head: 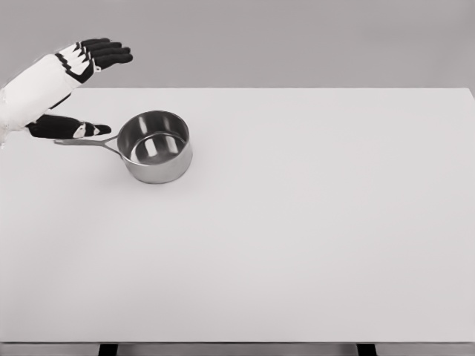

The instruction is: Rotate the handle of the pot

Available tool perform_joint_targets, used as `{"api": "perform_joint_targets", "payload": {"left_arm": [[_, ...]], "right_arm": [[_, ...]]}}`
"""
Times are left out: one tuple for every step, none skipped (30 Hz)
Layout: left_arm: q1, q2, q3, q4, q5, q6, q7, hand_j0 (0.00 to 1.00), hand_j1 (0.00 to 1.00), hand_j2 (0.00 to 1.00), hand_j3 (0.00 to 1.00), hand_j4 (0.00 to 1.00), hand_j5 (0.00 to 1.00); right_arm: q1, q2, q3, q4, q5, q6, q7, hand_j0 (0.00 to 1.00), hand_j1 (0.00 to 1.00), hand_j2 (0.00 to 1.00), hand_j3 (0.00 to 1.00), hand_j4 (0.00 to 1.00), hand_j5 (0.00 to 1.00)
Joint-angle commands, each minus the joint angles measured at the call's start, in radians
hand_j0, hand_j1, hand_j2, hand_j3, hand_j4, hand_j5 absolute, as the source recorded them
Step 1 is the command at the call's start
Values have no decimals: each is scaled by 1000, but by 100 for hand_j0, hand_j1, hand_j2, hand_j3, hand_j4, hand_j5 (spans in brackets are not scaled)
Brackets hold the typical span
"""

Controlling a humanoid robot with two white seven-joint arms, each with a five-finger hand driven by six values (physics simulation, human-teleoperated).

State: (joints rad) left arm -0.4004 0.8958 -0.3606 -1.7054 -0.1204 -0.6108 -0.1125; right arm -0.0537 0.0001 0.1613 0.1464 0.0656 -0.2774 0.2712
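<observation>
A steel pot (pixel 155 146) sits on the white table (pixel 312 222), handle (pixel 85 141) pointing left. The left hand (pixel 78 89) hangs spread wide around the handle, gripping nothing

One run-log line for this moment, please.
left hand: open, thumb at handle, no grasp | pot: upright, handle pointing left | right hand: not in view

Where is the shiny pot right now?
In the head view, the pot sits on the table's left side, its handle pointing left toward the open left hand.
</observation>
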Motion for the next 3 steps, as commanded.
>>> {"api": "perform_joint_targets", "payload": {"left_arm": [[0, -23, -184, -59, 30, 0, -3, 100, 100, 100, 100, 100, 100], [5, -23, -192, -59, 19, 0, -3, 100, 100, 100, 100, 100, 100], [14, -17, -198, -59, 18, 0, -3, 100, 100, 100, 100, 100, 100]], "right_arm": [[0, 0, 0, -1, 0, 0, 0, 100, 100, 100, 100, 100, 100], [0, 0, 0, -1, 0, 0, 0, 100, 100, 100, 100, 100, 100], [0, 0, 0, -1, 0, 0, 0, 100, 100, 100, 100, 100, 100]]}}
